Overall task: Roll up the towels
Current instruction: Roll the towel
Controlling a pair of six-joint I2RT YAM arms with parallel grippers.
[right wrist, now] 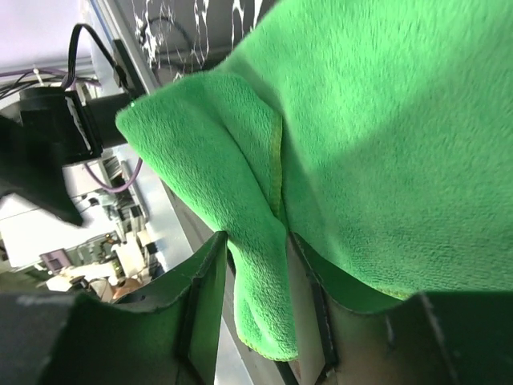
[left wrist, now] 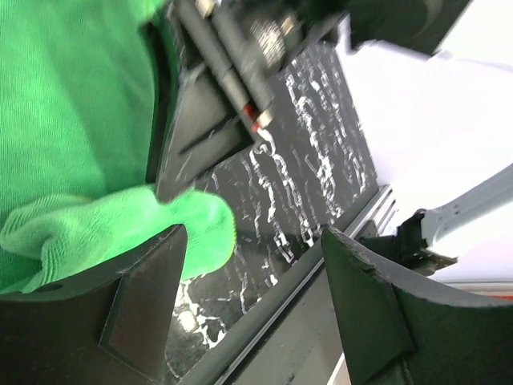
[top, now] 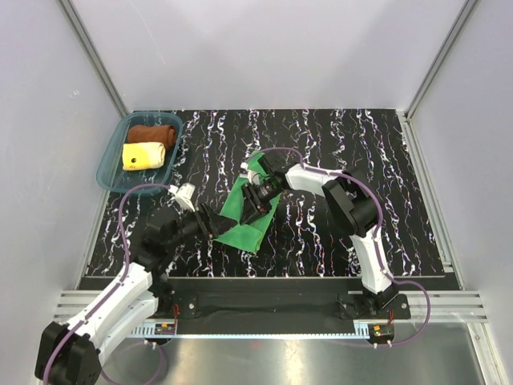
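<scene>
Your left end effector (top: 215, 223) and right end effector (top: 258, 200) sat over the green towel (top: 244, 231), well right of the teal tray (top: 108, 172), which held the brown towel (top: 152, 132) and yellow towel (top: 144, 155). Your left wrist view showed its jaws spread wide beside a green fold. Your right wrist view showed fingers (right wrist: 204, 281) pinching a fold.

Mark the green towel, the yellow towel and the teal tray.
green towel (top: 250, 231): top view, on its flat near end.
yellow towel (top: 144, 155): top view, on the middle of the roll.
teal tray (top: 111, 154): top view, on its left rim.
</scene>
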